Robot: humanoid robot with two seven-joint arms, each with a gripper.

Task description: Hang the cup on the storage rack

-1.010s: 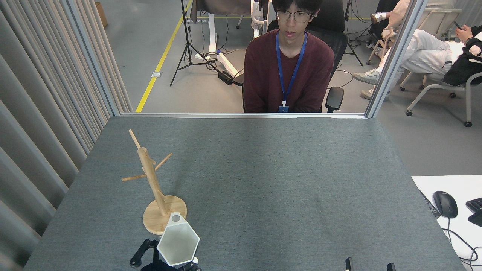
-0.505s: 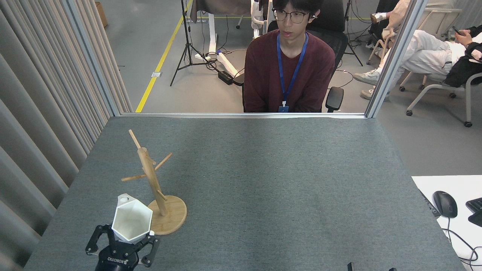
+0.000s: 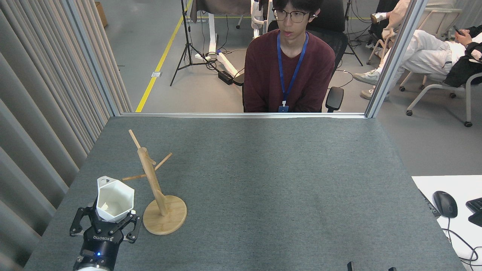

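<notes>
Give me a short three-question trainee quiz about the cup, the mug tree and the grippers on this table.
1. True or false: the white faceted cup already hangs on the bamboo mug tree.
2. What holds the cup?
3. Is the cup on the mug tree's left or right in the head view?

Key:
1. False; it is off the pegs.
2. The left gripper, fingers closed on its lower part.
3. Left, near the peg pointing left.

left hand raised, fingers closed around the cup
</notes>
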